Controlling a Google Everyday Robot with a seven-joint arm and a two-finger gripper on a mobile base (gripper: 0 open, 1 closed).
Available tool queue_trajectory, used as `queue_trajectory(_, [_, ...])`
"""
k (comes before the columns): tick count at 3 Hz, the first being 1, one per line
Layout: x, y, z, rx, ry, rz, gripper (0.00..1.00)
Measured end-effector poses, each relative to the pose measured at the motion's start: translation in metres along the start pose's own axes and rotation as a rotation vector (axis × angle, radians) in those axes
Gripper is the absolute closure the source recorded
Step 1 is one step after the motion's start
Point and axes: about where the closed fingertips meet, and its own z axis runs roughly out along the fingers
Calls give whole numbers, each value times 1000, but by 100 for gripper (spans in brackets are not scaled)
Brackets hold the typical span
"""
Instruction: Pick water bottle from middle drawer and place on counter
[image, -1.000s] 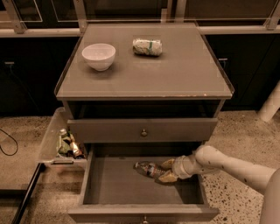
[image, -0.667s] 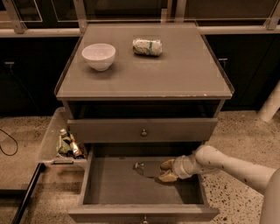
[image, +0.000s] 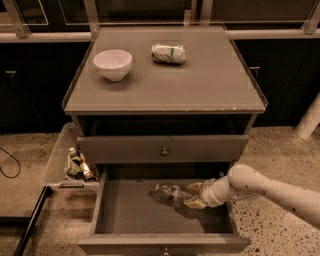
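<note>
Hardly anything has moved in the last second; the gripper (image: 190, 195) is still down inside the open middle drawer (image: 129, 212), reaching in from the right on its pale arm (image: 272, 190), and it has perhaps eased a touch to the right with its load. The water bottle (image: 171, 192) lies nearly level over the drawer's grey floor, cap to the left, label band round its middle; a dark shadow sits just under it, though I can't tell whether it is clear of the floor. The two tan fingers (image: 193, 187) sit one behind and one in front of the bottle's right end, and from here they look clenched on it.

Above, the upper drawer (image: 125, 149) is closed, its small knob (image: 164, 151) centred on the front; the counter (image: 165, 92) carries a white bowl (image: 113, 63) towards the back left and a crumpled white-and-green packet (image: 168, 53) lying on its side near the back middle, the two well apart. Off the cabinet's left side hangs a clear tray (image: 58, 159); a few tiny bottles (image: 78, 165) huddle in its right end, just beside the cabinet.
</note>
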Motion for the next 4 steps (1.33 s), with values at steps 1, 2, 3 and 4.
queue_trajectory(1, [-36, 14, -45, -9, -2, -60, 100])
queue_trajectory(2, [-66, 22, -100, 22, -2, -102, 100])
queue_trajectory(3, [-101, 32, -164, 74, 8, -145, 100])
queue_trajectory(4, [-138, 30, -231, 130, 5, -199, 100])
